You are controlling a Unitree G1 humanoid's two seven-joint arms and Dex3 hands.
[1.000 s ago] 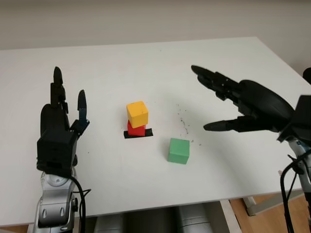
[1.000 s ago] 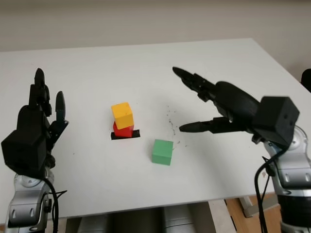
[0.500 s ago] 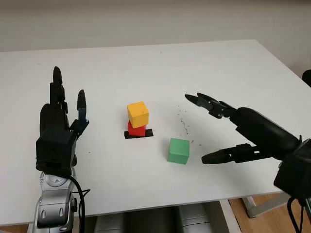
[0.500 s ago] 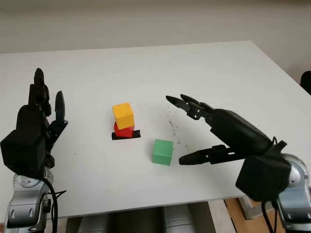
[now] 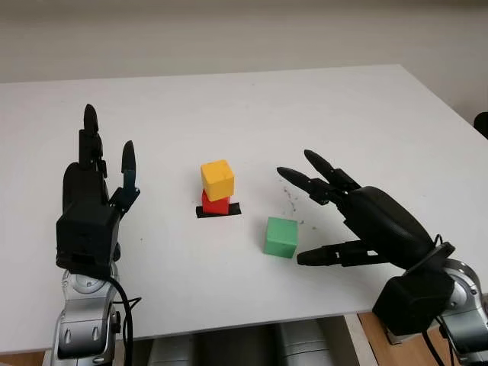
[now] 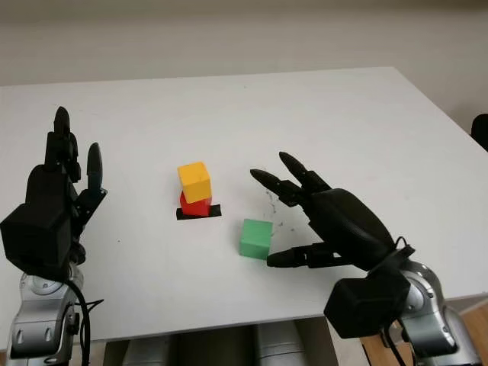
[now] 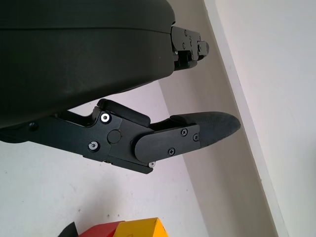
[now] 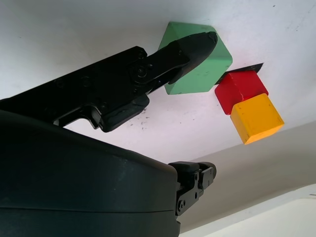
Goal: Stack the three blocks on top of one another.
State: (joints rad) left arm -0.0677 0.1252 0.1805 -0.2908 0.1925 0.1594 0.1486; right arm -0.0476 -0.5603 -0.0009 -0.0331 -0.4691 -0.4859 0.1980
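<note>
A white table (image 5: pixel 229 99) stretches away from the camera toward a plain pale wall. Past the table's right edge, a strip of wooden floor (image 5: pixel 374 328) shows at the bottom corner. Faint dark specks (image 5: pixel 288 191) mark the tabletop near its middle.

Near the centre of the table, a yellow block (image 5: pixel 217 179) sits on top of a red block (image 5: pixel 215 203), and the red block stands on a small black patch (image 5: pixel 217 211) on the table. The yellow block is turned slightly out of line with the red one. A green block (image 5: pixel 280 236) sits alone on the table, just in front of and to the right of the stack, apart from it.

The right hand (image 5: pixel 358 221) is open and holds nothing. It is just right of the green block, with its thumb tip (image 5: pixel 305 258) close to the block's right side. The left hand (image 5: pixel 95 198) is also open and empty, held roughly level above the table's left side, well apart from the blocks.

The right wrist view adds a closer angle: one black finger (image 8: pixel 190 47) crosses in front of the green block, with the red and yellow stack just beyond it; whether it touches the block cannot be told. The left wrist view catches the corner of the red and yellow blocks at its edge, beyond the hand's finger (image 7: pixel 197 133).
</note>
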